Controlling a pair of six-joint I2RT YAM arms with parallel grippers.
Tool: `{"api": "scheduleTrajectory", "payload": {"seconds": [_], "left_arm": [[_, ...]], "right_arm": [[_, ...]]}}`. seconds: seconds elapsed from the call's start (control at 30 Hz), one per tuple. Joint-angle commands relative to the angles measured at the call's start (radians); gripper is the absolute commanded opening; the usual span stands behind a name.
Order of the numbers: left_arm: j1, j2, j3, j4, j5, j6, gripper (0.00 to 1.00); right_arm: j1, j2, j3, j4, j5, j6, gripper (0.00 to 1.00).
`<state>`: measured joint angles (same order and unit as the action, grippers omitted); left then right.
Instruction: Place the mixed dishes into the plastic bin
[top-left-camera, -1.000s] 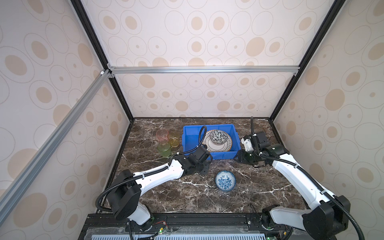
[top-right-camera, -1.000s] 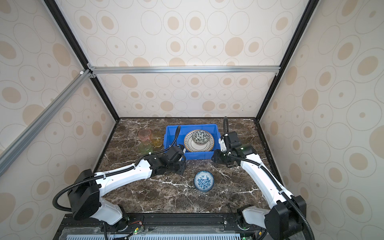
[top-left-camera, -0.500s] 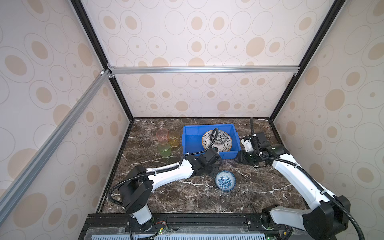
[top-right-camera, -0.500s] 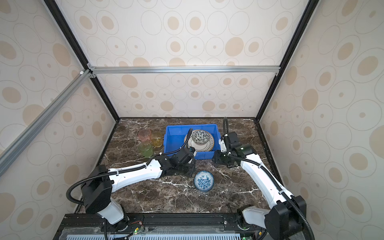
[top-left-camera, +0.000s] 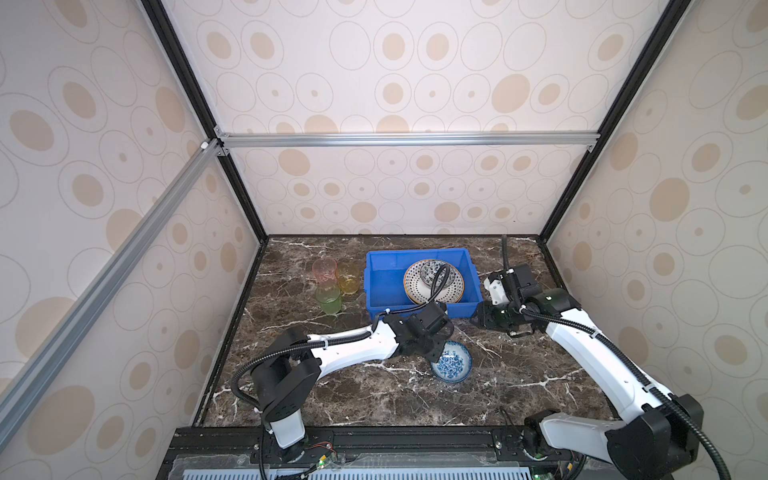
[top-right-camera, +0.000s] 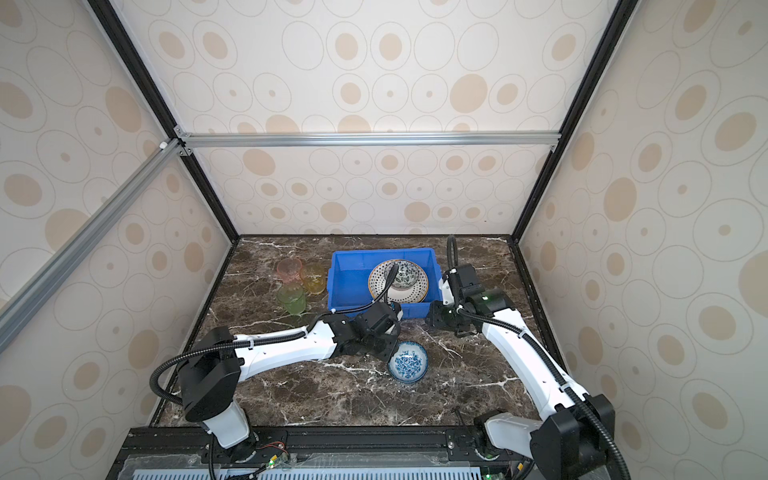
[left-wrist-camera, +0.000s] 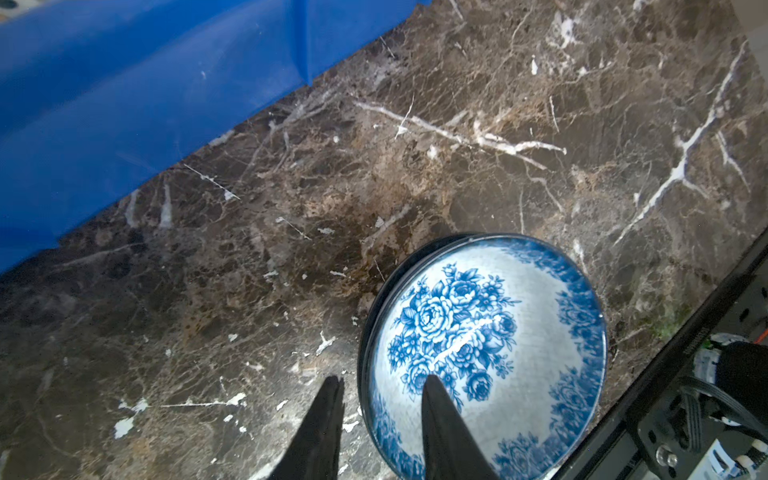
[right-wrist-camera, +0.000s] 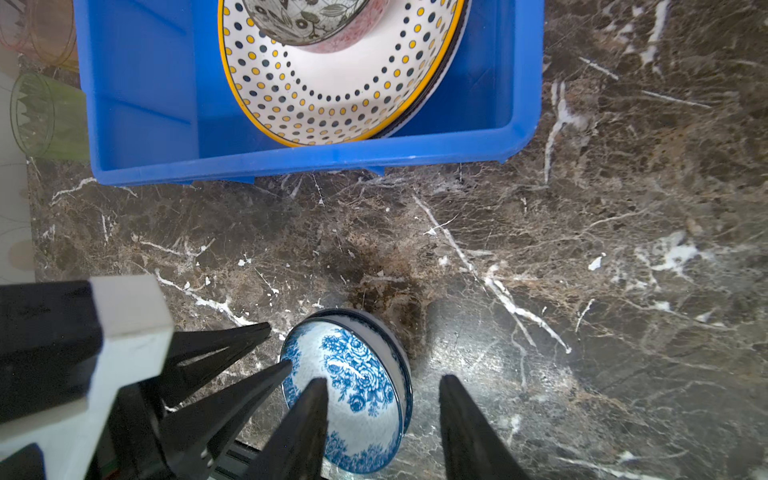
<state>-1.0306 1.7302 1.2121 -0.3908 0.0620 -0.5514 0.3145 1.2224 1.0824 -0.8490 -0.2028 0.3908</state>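
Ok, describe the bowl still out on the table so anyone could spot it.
Find the blue bin at the back of the marble table. In front of it sits a small bowl, blue roses on white; the bin's bowl is black-and-white.

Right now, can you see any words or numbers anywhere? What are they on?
No text here can be read.
Black rail: a tiny pale print, too blurred to read.
Bin: plain blue, no label showing.
Plate, bowl, tumblers: only dots, flowers and colour, no letters.
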Motion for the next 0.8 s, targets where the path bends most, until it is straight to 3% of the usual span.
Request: {"api": "scheduleTrajectory", "payload": {"seconds": [0.0,0.77], "left_arm": [[-0.019,0.018,0.046,-0.026,-0.006,0.023,0.33],[-0.028,0.086,0.069,-0.031,-0.019,0.027,0.31]], "right_arm": [[0.008,-0.027,-0.011,-0.025,0.022,-0.015,0.47],[0.008,-0.044,-0.022,-0.033,0.034,-0.014,0.47]]}}
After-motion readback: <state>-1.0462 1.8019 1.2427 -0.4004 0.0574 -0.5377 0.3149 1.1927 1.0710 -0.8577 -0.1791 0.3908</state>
